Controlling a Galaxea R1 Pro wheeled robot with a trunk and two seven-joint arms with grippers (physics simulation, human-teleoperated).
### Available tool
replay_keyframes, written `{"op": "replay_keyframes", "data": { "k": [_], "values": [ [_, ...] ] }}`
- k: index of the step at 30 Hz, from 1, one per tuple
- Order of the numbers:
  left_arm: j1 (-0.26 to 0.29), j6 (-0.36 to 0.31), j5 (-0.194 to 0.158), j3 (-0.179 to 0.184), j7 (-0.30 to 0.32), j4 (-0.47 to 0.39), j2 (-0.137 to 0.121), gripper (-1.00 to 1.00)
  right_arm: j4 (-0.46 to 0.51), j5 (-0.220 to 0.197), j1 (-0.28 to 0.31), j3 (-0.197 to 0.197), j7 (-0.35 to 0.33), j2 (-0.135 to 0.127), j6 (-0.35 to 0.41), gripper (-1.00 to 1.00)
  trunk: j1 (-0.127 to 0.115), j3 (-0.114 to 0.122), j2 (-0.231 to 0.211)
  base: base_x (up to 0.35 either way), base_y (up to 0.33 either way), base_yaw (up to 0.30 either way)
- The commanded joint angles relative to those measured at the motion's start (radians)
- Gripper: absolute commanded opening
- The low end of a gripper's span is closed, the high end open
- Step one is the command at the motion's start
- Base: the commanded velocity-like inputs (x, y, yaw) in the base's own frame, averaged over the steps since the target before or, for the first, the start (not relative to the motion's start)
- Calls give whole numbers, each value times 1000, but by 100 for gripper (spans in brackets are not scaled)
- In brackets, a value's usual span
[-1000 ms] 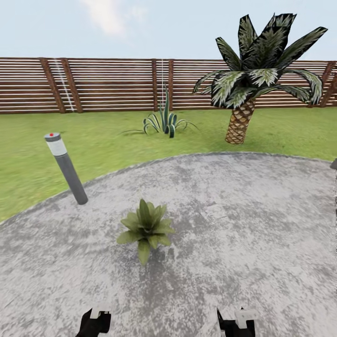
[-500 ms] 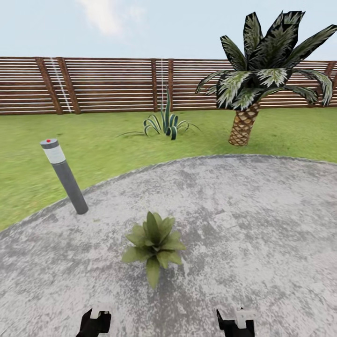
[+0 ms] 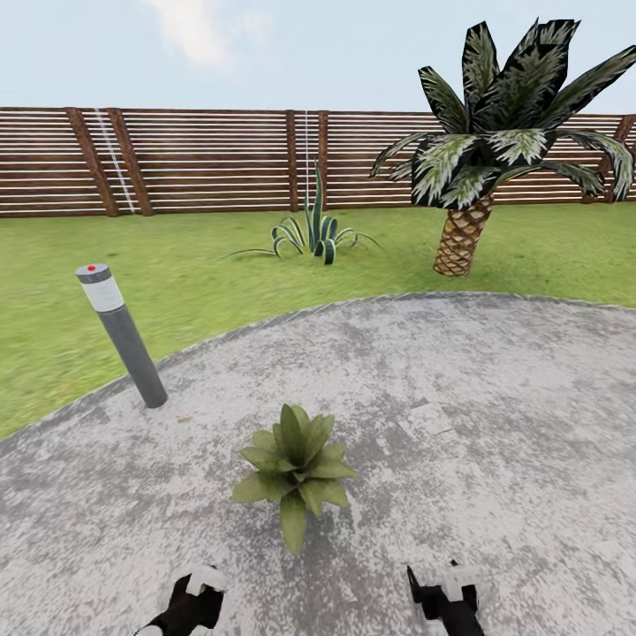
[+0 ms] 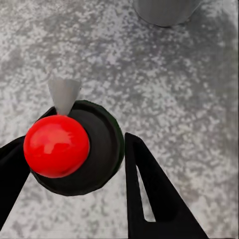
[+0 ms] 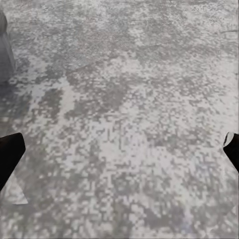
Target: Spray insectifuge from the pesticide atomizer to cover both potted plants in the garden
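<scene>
One potted plant (image 3: 296,464), a low rosette of broad green leaves, stands on the round grey paving just ahead of my two arms. In the left wrist view the pesticide atomizer (image 4: 79,149) is seen from above: a dark round body, a red knob and a pale cone nozzle. My left gripper (image 4: 74,142) is shut on it, one black finger on either side. In the head view the left gripper (image 3: 199,594) sits near the lower edge, left of the plant. My right gripper (image 3: 442,590) is right of the plant; its fingers stand open over bare paving (image 5: 122,139).
A grey bollard light (image 3: 124,336) leans at the paving's left rim. Beyond it lie lawn (image 3: 221,274), a striped agave (image 3: 314,234), a palm (image 3: 464,230) and the brown slatted fence (image 3: 203,159). A grey round base (image 4: 164,10) is close in the left wrist view.
The camera moved forward and the plant now sits lower and closer. My left gripper has risen a little and shifted inward in the head view. The right gripper has barely moved.
</scene>
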State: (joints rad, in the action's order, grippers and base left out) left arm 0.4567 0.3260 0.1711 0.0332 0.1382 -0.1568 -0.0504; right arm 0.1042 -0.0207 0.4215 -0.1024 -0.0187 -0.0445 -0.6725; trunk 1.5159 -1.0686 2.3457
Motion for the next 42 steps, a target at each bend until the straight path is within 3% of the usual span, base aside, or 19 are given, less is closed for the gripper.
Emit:
{"op": "replay_keyframes", "data": {
  "k": [1, 3, 4, 6, 7, 8, 11, 12, 15, 18, 21, 25, 27, 30, 31, 37, 39, 42],
  "values": [
    [3, 1, 13, 13, 67, 0, -6, -100, 49, 45, 0, -19, -5, -2, 2, 100, 0, -1, 0, 0, 0, 0],
    [10, -15, 44, 23, 191, -2, -29, -100, 136, 203, 0, -52, -14, -1, 62, 100, 0, -1, 0, 0, 0, 0],
    [32, -44, 100, 25, 257, -8, -42, -100, 188, 304, 0, -60, -36, 2, 144, 100, 0, -1, 0, 0, 0, 0],
    [61, -102, 191, 25, 332, -13, -50, -100, 248, 388, 0, -64, -115, 8, 241, 100, 0, -1, 0, 0, 0, 0],
    [73, -128, 224, 24, 359, -16, -51, -100, 272, 406, 0, -65, -161, 10, 272, 100, 0, -1, 0, 0, 0, 0],
    [92, -163, 266, 25, 394, -25, -51, -100, 305, 423, 1, -66, -239, 13, 309, 100, 0, -1, 0, 0, 0, 0],
    [124, -240, 340, 25, 480, -73, -52, -100, 377, 436, 3, -67, -419, 20, 352, 100, 0, -1, 0, 0, 0, 0],
    [130, -278, 383, 25, 553, -121, -53, -100, 397, 439, 3, -68, -486, 35, 359, 100, 0, -1, 0, 0, 0, 0],
    [132, -327, 473, 25, 649, -186, -46, -100, 405, 441, 8, -68, -520, 59, 363, 100, 0, -1, 0, 0, 0, 0],
    [132, -342, 538, 25, 672, -217, -39, -100, 406, 443, 12, -68, -542, 64, 366, 100, 0, -1, 0, 0, 0, 0],
    [133, -345, 566, 25, 678, -226, -32, -100, 410, 446, 15, -70, -551, 66, 401, 100, 0, -1, 0, 0, 0, 0],
    [134, -346, 588, 29, 681, -229, 11, -100, 449, 498, 21, -113, -611, 74, 509, 100, 0, -1, 0, 0, 0, 0],
    [134, -352, 625, 56, 690, -230, 32, -100, 478, 523, 23, -134, -663, 78, 534, 100, 0, -1, 0, 0, 0, 0],
    [138, -390, 670, 77, 707, -232, 53, -100, 503, 534, 24, -143, -687, 90, 544, 100, 0, -1, 0, 0, 0, 0],
    [140, -410, 679, 81, 711, -241, 59, -100, 508, 541, 25, -145, -691, 98, 548, -100, 0, -1, 0, 0, 0, 0],
    [144, -434, 690, 88, 726, -267, 68, -100, 525, 574, 45, -146, -748, 118, 598, -100, 0, -1, 0, 0, 0, 0],
    [145, -434, 691, 90, 727, -269, 82, -100, 533, 576, 50, -146, -758, 120, 600, -100, 0, -1, 0, 0, 0, 0],
    [145, -435, 701, 126, 728, -270, 107, -100, 535, 576, 52, -146, -760, 121, 600, -100, 0, -1, 0, 0, 0, 0]
  ]
}}
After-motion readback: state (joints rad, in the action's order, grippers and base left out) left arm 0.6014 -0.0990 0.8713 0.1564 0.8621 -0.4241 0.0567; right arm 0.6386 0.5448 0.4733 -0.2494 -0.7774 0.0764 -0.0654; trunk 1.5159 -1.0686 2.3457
